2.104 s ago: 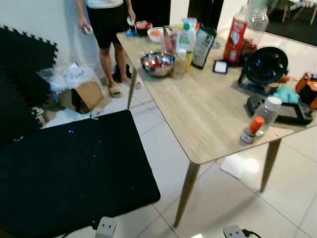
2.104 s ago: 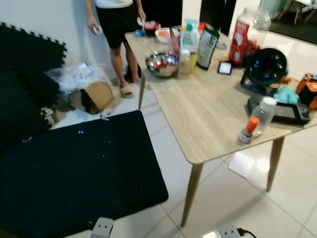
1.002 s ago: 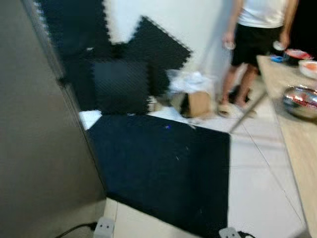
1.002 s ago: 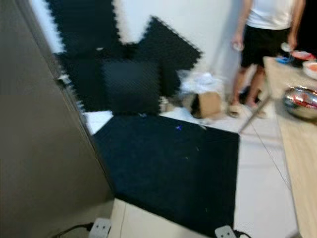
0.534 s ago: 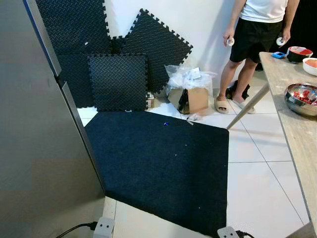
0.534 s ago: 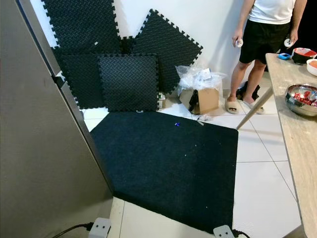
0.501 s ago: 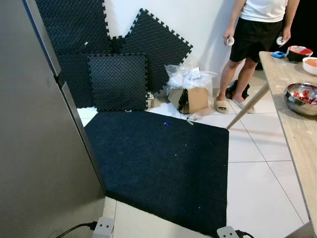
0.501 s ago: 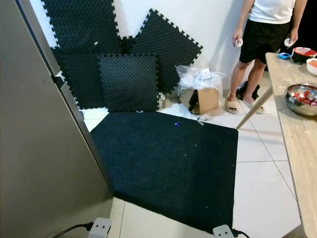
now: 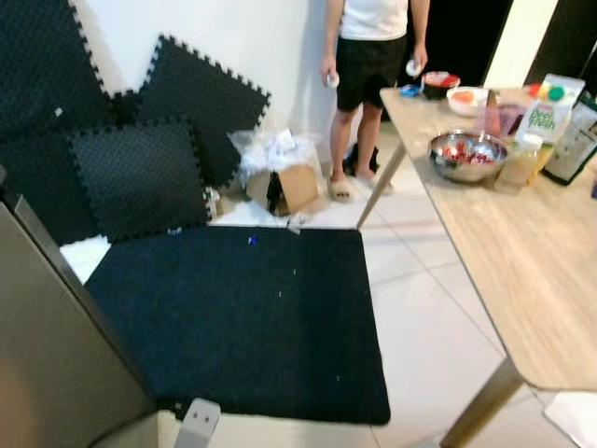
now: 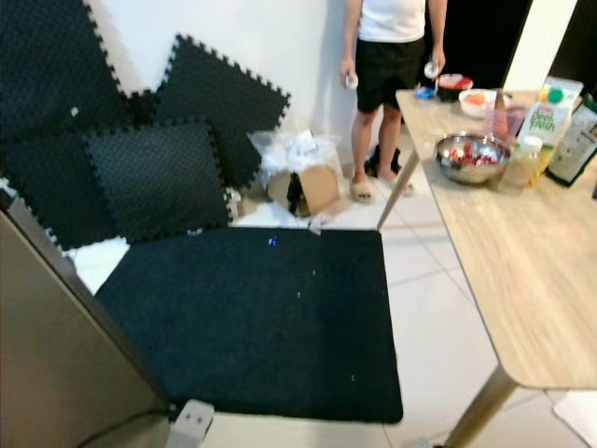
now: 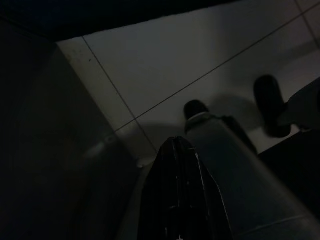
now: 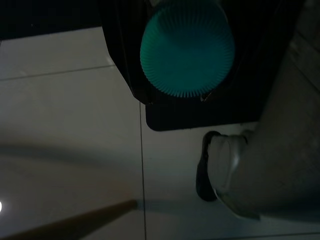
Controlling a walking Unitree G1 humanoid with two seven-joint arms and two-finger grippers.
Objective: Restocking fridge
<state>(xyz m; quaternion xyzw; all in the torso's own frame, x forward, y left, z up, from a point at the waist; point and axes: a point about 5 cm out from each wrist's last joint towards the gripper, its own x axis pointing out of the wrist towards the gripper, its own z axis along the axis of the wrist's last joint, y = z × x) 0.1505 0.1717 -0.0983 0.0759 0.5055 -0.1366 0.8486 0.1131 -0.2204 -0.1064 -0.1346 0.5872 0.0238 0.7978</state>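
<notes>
Two grippers hang low over the tiled floor, one of them holding a bottle.

The right gripper (image 12: pixel 180 95) clamps a bottle with a ribbed green cap (image 12: pixel 187 47) between its dark fingers, above white tiles. The left gripper (image 11: pixel 176 150) has its fingers pressed together around nothing, in deep shade. Ahead lies a black mat (image 9: pixel 242 317); a grey fridge side (image 9: pixel 47 373) stands at left, a wooden table (image 9: pixel 522 261) with a steel bowl (image 9: pixel 466 154) at right, and a person (image 9: pixel 368 56) beyond.
</notes>
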